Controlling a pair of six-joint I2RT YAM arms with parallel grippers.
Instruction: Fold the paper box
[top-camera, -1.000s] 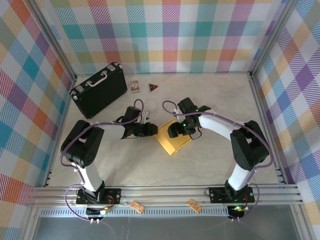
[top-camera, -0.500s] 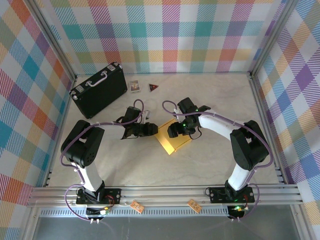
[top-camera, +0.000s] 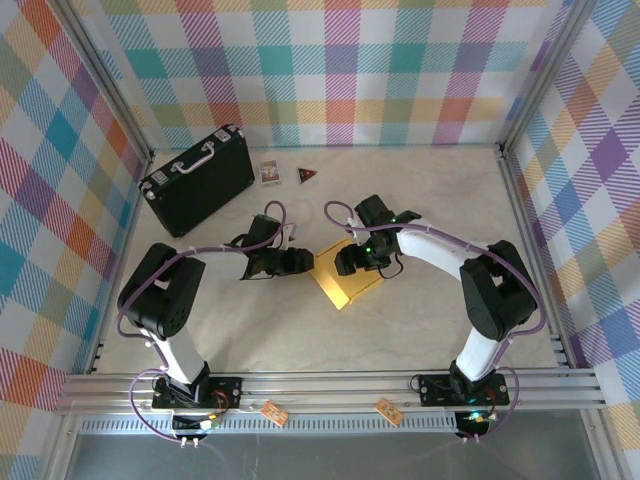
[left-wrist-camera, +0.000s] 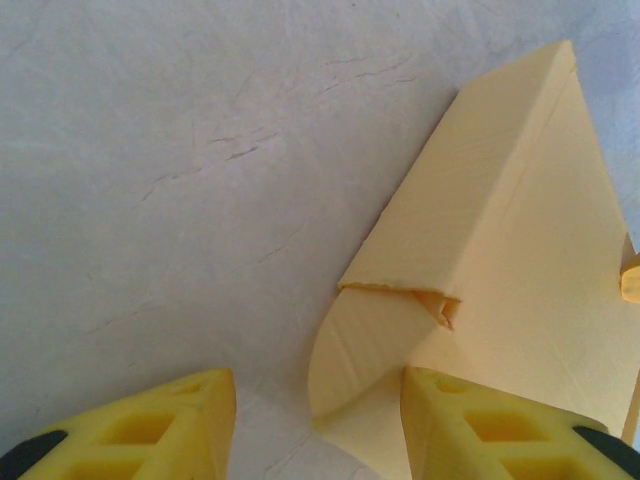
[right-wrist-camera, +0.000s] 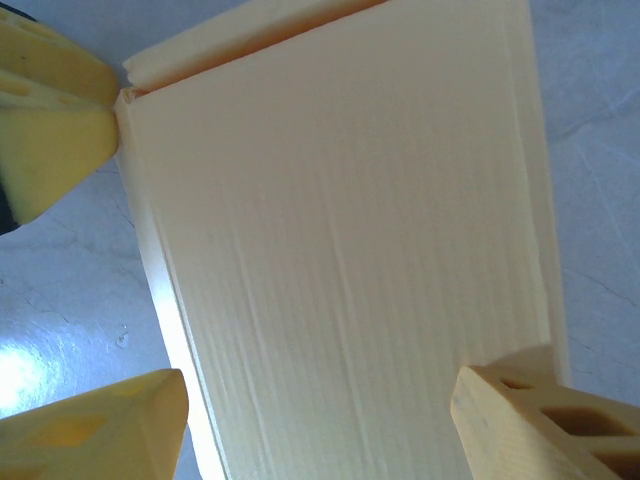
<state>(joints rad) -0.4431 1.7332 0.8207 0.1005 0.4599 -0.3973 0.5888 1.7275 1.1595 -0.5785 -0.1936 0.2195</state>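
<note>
The paper box (top-camera: 347, 278), mustard-yellow cardboard, lies partly folded on the table between both arms. In the left wrist view its long panel (left-wrist-camera: 520, 220) runs up to the right, and a rounded end flap (left-wrist-camera: 365, 345) curls out between my fingers. My left gripper (top-camera: 300, 260) (left-wrist-camera: 320, 435) is open at the box's left end, its right finger (left-wrist-camera: 500, 430) over the cardboard. My right gripper (top-camera: 350, 263) (right-wrist-camera: 320, 430) is open above the box's broad panel (right-wrist-camera: 340, 250), one finger (right-wrist-camera: 90, 430) left of its edge and the other at its right edge.
A black hard case (top-camera: 198, 178) with a pale handle lies at the back left. A small card (top-camera: 268, 172) and a dark triangular piece (top-camera: 308, 175) sit near the back. Checked walls enclose the pale marbled table (top-camera: 440, 190). A left fingertip (right-wrist-camera: 50, 120) shows at the box's corner.
My left gripper has shifted slightly to the left at the box's end. The right arm and the box have stayed in place.
</note>
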